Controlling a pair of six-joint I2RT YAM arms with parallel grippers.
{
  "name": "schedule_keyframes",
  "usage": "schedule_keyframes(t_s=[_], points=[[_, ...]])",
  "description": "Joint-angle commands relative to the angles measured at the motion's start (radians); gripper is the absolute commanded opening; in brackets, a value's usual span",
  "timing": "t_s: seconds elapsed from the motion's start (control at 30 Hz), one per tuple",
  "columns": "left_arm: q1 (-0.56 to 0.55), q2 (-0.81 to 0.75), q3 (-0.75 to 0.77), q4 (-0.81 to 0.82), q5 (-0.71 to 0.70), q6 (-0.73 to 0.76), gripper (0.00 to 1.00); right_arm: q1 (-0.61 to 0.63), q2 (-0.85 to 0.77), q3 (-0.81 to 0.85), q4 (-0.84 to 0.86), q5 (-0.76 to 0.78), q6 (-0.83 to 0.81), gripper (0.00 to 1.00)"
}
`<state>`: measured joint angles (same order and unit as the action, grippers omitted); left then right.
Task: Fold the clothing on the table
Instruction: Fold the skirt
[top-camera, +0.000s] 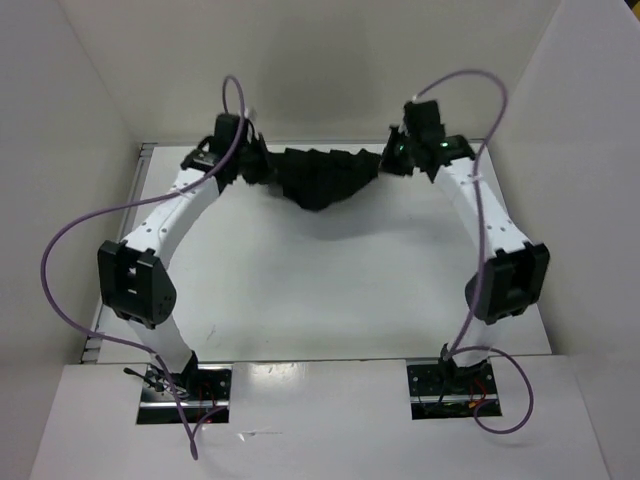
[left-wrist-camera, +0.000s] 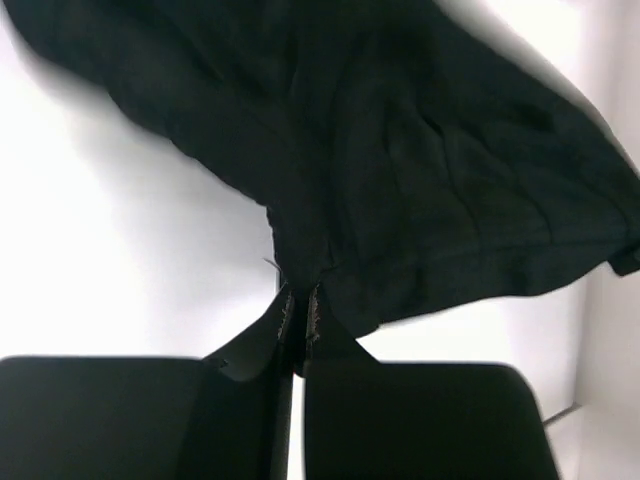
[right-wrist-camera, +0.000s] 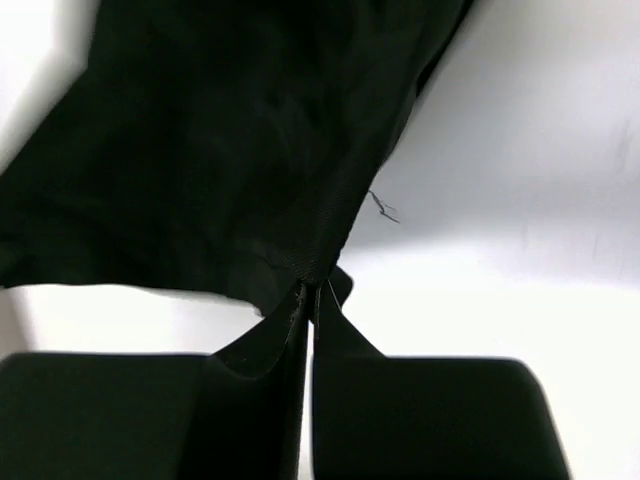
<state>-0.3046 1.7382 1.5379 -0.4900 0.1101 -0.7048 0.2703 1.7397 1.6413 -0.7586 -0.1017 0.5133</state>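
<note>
A glossy white surface (top-camera: 330, 290) is seen from above, enclosed by white walls (top-camera: 90, 110) on the left, the far side and the right. Two white-and-black arms are mounted at its near edge, the left arm (top-camera: 150, 250) and the right arm (top-camera: 490, 225), and both are reached toward the far side of the surface, each trailed by a looping purple cable (top-camera: 75, 230). The black clothing (top-camera: 325, 178) is found between them near the far wall, strung from one arm to the other, bunched and creased, with its middle sagging lower than its two ends; a soft shadow is cast on the surface beneath it, and whether its lowest fold rests on the surface cannot be told. The left end effector (top-camera: 250, 165) is closed tight on the left end of the clothing; in the left wrist view its fingers (left-wrist-camera: 285, 325) are pressed together with the fabric (left-wrist-camera: 420, 170) pinched at their tips and spreading away above them. The right end effector (top-camera: 392, 155) is likewise clamped on the right end; in the right wrist view the fingers (right-wrist-camera: 330, 320) are met on a gathered edge of the fabric (right-wrist-camera: 220, 150). A loose thread (right-wrist-camera: 383, 208) is seen beside that edge.
</note>
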Motion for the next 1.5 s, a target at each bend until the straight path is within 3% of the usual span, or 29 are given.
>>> schedule_keyframes(t_s=[0.0,0.13,0.37,0.43,0.47,0.53,0.63,0.8,0.83,0.93,1.03,1.07,1.2,1.23,1.27,1.3,1.33,1.47], points=[[0.035,-0.101,0.288,-0.050,0.060,0.111,0.00,-0.013,-0.186,0.274,-0.070,0.073,-0.091,0.00],[0.056,-0.178,0.357,-0.059,0.083,0.136,0.00,-0.013,-0.320,0.308,-0.013,-0.007,-0.122,0.00],[0.065,-0.439,0.159,-0.001,0.209,0.105,0.00,-0.013,-0.631,0.106,0.116,-0.107,-0.165,0.00],[0.075,-0.532,0.089,0.030,0.220,0.093,0.00,-0.013,-0.678,0.045,0.116,-0.003,-0.132,0.00],[0.088,-0.551,0.074,0.030,0.200,0.093,0.00,-0.013,-0.687,0.031,0.093,0.140,-0.116,0.00],[0.125,-0.487,0.086,-0.031,0.129,0.122,0.00,-0.083,-0.643,0.020,0.051,0.117,-0.130,0.00],[0.139,-0.336,0.162,-0.064,0.169,0.146,0.00,-0.152,-0.540,0.008,0.065,0.025,-0.099,0.00],[0.185,-0.106,0.425,-0.110,0.206,0.156,0.00,-0.177,-0.358,0.144,0.081,0.196,-0.068,0.00],[0.185,-0.086,0.558,-0.125,0.226,0.156,0.00,-0.177,-0.345,0.185,0.108,0.212,-0.068,0.00],[0.196,-0.062,0.759,-0.176,0.226,0.165,0.00,-0.177,-0.411,0.206,0.238,0.201,-0.068,0.00],[0.216,-0.061,0.804,-0.197,0.226,0.185,0.00,-0.177,-0.427,0.273,0.242,0.163,-0.090,0.00],[0.216,-0.089,0.782,-0.197,0.226,0.185,0.00,-0.177,-0.436,0.273,0.216,0.154,-0.102,0.00],[0.216,-0.232,0.417,-0.030,0.226,0.148,0.00,-0.177,-0.492,0.107,0.225,0.080,-0.073,0.00],[0.216,-0.277,0.254,0.009,0.226,0.127,0.00,-0.177,-0.511,0.060,0.207,0.056,-0.062,0.00],[0.216,-0.320,0.084,0.048,0.226,0.126,0.00,-0.177,-0.511,-0.059,0.194,0.030,-0.036,0.00],[0.216,-0.321,0.082,0.048,0.226,0.107,0.00,-0.177,-0.525,-0.125,0.179,-0.010,-0.026,0.00],[0.202,-0.359,-0.097,0.085,0.226,0.093,0.00,-0.177,-0.525,-0.194,0.179,-0.045,-0.013,0.00],[0.157,-0.413,-0.464,0.151,0.237,0.018,0.00,-0.177,-0.574,-0.608,0.131,-0.304,0.028,0.00]])
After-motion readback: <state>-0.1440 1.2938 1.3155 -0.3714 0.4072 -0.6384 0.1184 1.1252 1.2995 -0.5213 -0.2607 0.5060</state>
